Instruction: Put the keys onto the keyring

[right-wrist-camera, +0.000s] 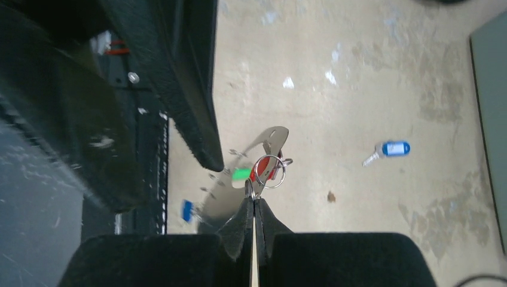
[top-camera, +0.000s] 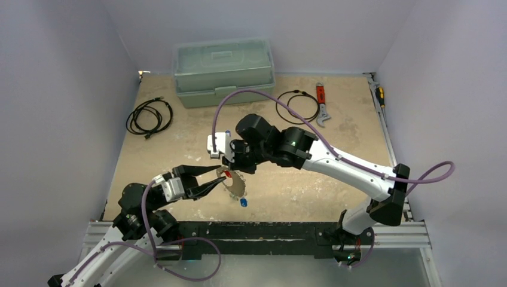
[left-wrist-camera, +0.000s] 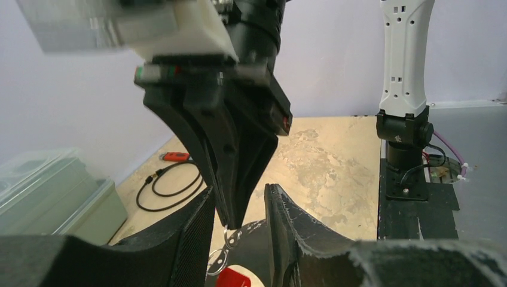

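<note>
Grippers meet above the sandy table [top-camera: 335,155] in the top view: the right gripper [top-camera: 229,168] points down, and the left gripper [top-camera: 214,186] reaches in from the left, just beside it. A red key [top-camera: 227,173] hangs at the right tips, over a shiny silver patch [top-camera: 237,184] that I cannot make out. A blue key [top-camera: 243,202] lies loose on the table nearby.

Left wrist view: the left fingers [left-wrist-camera: 191,239] stand apart, grasping nothing, with the right tips lowered between them.

Right wrist view: the right fingers are clenched together, pinching the keyring [right-wrist-camera: 284,173]; the red key's head shows through it.
</note>
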You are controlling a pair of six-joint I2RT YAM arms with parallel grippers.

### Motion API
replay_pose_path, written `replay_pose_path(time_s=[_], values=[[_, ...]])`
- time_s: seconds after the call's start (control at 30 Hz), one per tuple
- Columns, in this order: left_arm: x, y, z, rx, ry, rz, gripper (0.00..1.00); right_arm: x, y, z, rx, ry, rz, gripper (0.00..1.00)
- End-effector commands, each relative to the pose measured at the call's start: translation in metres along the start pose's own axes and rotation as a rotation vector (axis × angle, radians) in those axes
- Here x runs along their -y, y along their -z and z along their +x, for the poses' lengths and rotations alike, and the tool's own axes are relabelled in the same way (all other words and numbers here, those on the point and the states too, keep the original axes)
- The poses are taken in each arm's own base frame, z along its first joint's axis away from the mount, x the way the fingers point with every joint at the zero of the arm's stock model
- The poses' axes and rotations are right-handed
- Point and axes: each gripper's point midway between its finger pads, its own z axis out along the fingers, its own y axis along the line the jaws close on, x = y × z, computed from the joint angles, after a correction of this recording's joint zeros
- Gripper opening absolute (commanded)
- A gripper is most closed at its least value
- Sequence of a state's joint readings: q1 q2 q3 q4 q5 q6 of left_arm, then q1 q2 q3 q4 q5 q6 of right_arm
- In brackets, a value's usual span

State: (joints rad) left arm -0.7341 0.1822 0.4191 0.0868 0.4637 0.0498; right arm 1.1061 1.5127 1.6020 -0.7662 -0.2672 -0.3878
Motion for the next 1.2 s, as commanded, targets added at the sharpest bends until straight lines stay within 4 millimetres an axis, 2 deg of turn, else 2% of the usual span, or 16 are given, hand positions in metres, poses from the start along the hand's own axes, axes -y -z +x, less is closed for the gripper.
replay_pose_path(time_s=[0.0,0.13,0.3,0.43,0.63,0.7,0.8,0.9,1.0,1.17], values=[[-0.007,-0.002,-0.016,0.021,-0.036,-0.021,0.34,0.028,0.020,0.001,-0.089,0.033,0.202,0.00],[-0.007,-0.003,-0.014,0.015,-0.033,-0.015,0.34,0.039,0.020,0.007,-0.167,0.046,0.303,0.00],[-0.005,-0.005,-0.010,0.002,-0.025,-0.005,0.35,0.034,0.019,-0.001,-0.202,0.081,0.333,0.00],[-0.006,-0.005,-0.009,-0.003,-0.026,-0.005,0.36,0.035,0.017,0.007,-0.302,0.102,0.385,0.00],[-0.008,-0.004,-0.009,-0.005,-0.031,-0.017,0.37,0.024,0.033,-0.029,-0.151,0.125,0.380,0.00],[-0.008,-0.003,-0.010,-0.004,-0.033,-0.020,0.37,0.019,0.024,-0.021,-0.159,0.127,0.353,0.00],[-0.007,-0.003,-0.010,-0.003,-0.034,-0.018,0.37,0.006,-0.005,0.021,-0.263,0.088,0.290,0.00],[-0.007,-0.003,-0.010,-0.003,-0.032,-0.018,0.37,-0.002,-0.027,0.043,-0.278,0.054,0.238,0.00],[-0.007,-0.003,-0.010,-0.004,-0.030,-0.013,0.36,-0.005,-0.039,0.055,-0.283,0.031,0.212,0.00],[-0.006,-0.003,-0.010,-0.004,-0.028,-0.012,0.35,-0.007,-0.047,0.066,-0.333,0.021,0.190,0.00]])
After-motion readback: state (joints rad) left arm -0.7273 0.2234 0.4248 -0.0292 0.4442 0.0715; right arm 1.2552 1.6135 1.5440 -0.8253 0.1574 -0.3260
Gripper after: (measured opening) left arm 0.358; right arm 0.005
